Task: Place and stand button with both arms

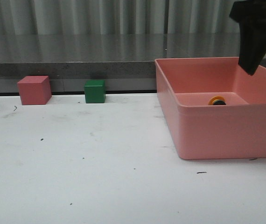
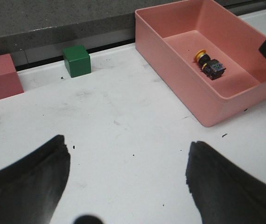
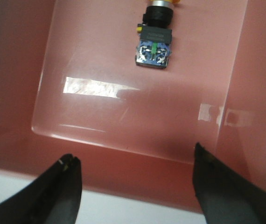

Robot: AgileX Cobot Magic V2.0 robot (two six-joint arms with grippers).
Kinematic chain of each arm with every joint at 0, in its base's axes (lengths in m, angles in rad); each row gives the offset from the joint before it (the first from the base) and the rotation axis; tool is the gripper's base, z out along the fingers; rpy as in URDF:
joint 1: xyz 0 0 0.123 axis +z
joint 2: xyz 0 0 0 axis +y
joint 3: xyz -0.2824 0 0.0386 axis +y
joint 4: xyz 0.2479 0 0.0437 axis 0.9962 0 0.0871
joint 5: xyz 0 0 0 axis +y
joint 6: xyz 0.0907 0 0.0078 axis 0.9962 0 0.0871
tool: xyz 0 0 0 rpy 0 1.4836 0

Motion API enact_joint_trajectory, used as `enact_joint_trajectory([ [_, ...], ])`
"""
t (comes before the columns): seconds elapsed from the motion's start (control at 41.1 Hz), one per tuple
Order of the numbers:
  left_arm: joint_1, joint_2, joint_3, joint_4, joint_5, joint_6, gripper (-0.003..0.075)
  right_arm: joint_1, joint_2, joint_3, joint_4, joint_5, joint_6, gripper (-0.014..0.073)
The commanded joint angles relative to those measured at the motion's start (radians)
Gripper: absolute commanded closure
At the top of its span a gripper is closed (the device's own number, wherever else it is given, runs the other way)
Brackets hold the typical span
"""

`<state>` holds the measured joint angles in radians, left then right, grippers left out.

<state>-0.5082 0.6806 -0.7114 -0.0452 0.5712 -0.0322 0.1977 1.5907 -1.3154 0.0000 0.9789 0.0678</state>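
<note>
Lying on its side in the pink bin [image 1: 207,135], the button [image 3: 154,42] sits at twelve o'clock from the released, empty right gripper [image 3: 133,186], long axis pointing straight away; the spread left gripper [image 2: 128,186] is farther off.

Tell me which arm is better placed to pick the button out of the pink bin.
The right. Its claw hangs open over the pink bin, with the button lying on its side just ahead. The left claw, also open, is over bare table, well away from the bin.
</note>
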Motion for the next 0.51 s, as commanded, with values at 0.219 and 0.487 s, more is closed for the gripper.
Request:
enact_joint_trajectory([
  [0.219, -0.007, 0.005, -0.031, 0.0, -0.074, -0.002, 0.0206, -0.017, 0.204, -0.195, -0.027, -0.003, 0.087, 0.0072],
  [0.487, -0.007, 0.005, -0.031, 0.0, -0.074, -0.002, 0.0206, -0.039, 0.341, -0.273, -0.014, -0.017, 0.087, 0.0072],
])
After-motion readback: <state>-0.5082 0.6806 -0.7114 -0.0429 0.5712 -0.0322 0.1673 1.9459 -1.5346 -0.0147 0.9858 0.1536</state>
